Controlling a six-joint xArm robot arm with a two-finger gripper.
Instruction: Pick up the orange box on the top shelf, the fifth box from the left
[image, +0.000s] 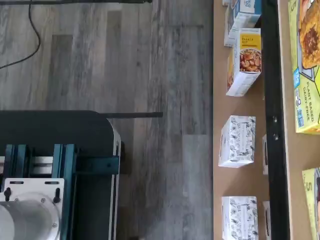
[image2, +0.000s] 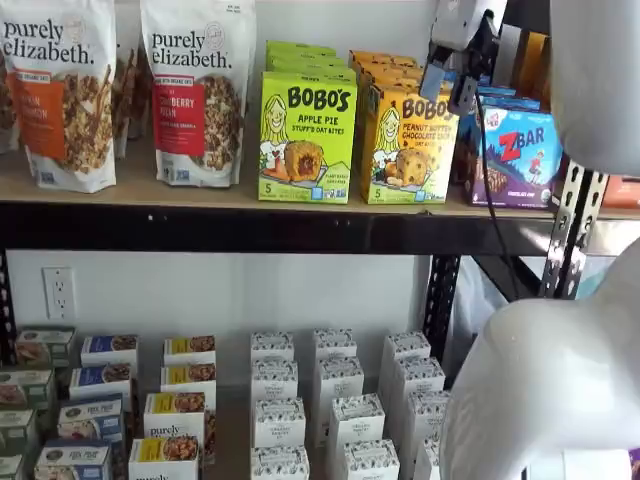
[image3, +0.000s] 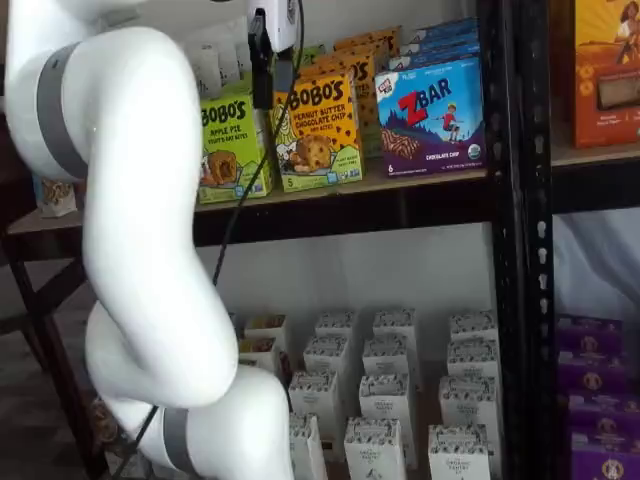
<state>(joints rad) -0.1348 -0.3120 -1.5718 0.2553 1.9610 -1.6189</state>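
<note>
- While the white arm (image3: 150, 250) fills much of both shelf views, the gripper (image2: 450, 85) hangs in front of the top shelf (image2: 200, 190), its black fingers plainly apart and holding nothing.
- Orange box (image2: 407, 145) stands upright on that shelf, between the lime-green Apple Pie carton (image2: 306, 138) and the blue ZBar box (image2: 520, 155).
- Fingers sit before the orange box's upper right corner; contact cannot be judged.
- Wrist view shows grey plank floor (image: 150, 75) and small white cartons (image: 237, 141) on a lower board.

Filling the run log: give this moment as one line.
end effector: open, empty | position: before orange box, not touching | orange box: upright on top shelf | neighbours: Apple Pie carton, ZBar box
</note>
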